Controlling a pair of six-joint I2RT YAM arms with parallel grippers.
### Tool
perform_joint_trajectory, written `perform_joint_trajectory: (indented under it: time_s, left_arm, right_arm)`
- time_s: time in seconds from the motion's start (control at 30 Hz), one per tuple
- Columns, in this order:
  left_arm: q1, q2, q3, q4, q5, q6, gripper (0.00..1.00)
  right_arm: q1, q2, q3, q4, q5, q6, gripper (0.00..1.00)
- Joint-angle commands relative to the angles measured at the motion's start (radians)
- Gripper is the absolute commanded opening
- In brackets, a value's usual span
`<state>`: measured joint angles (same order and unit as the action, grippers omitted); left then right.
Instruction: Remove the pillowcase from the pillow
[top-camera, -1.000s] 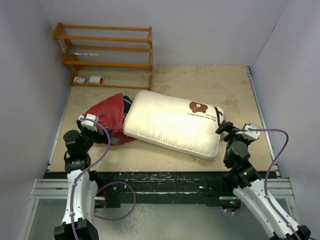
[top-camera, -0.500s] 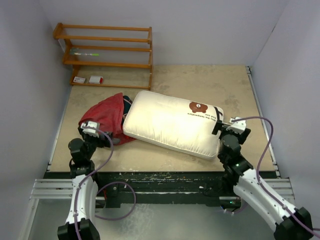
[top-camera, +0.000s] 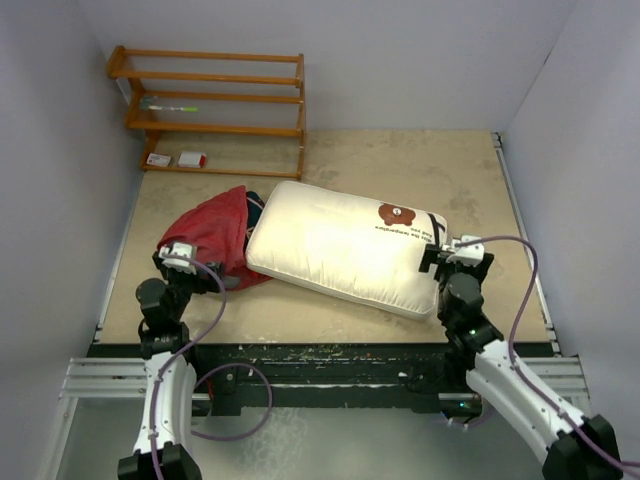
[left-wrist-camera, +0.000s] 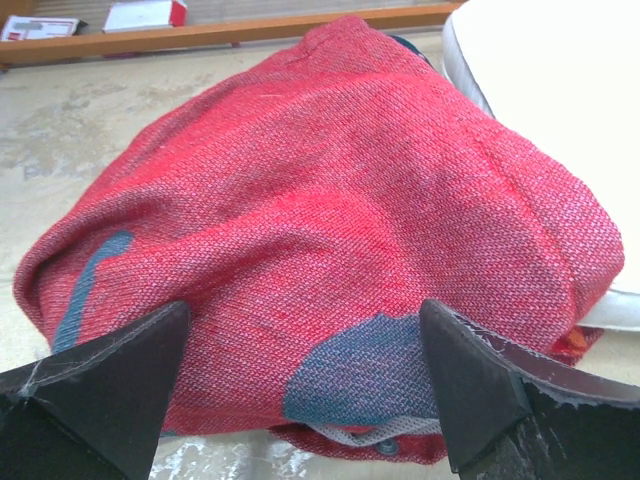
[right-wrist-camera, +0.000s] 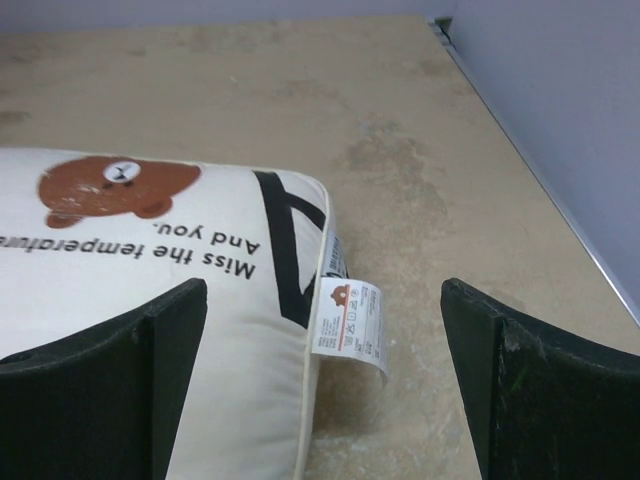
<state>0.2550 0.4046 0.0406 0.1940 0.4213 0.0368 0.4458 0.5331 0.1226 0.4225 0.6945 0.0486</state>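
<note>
Left gripper (left-wrist-camera: 300, 335) spread wide, nothing between the fingers; it faces the near side of the pillowcase (left-wrist-camera: 320, 200), contact unclear. Pillowcase lies bunched in a red heap on the table (top-camera: 420, 165), against the left end of the pillow (top-camera: 340, 245). Pillow bare, flat, mid-table. Right gripper (right-wrist-camera: 320, 300) also wide apart, gripping nothing, low at the pillow's bear-print corner, the sewn label (right-wrist-camera: 350, 325) between its fingers.
</note>
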Motion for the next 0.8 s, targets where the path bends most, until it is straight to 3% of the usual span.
perform_joint_trajectory:
  time_s: [0.0, 0.17, 0.33, 0.47, 0.63, 0.77]
  left_arm:
    - [0.004, -0.026, -0.004, 0.020, -0.051, -0.031, 0.99]
    - [0.005, -0.030, -0.006, 0.018, -0.055, -0.032, 0.99]
    - [0.003, -0.003, -0.003, 0.035, -0.055, -0.034, 0.99]
    - [0.003, 0.012, 0.000, 0.042, -0.053, -0.031, 0.99]
    - [0.003, -0.020, -0.004, 0.026, -0.050, -0.032, 0.99]
    - [0.003, 0.001, -0.001, 0.036, -0.050, -0.031, 0.99]
  right_arm:
    - [0.001, -0.204, -0.049, -0.023, -0.099, -0.104, 1.00]
    - [0.000, -0.258, -0.051, -0.075, -0.160, -0.091, 1.00]
    - [-0.009, -0.374, -0.131, -0.036, -0.119, -0.093, 1.00]
    - [-0.025, -0.253, -0.107, 0.000, -0.063, -0.025, 1.00]
    - [-0.024, -0.391, -0.123, -0.073, -0.063, -0.052, 1.00]
    - [-0.024, -0.387, -0.119, -0.083, -0.124, -0.052, 1.00]
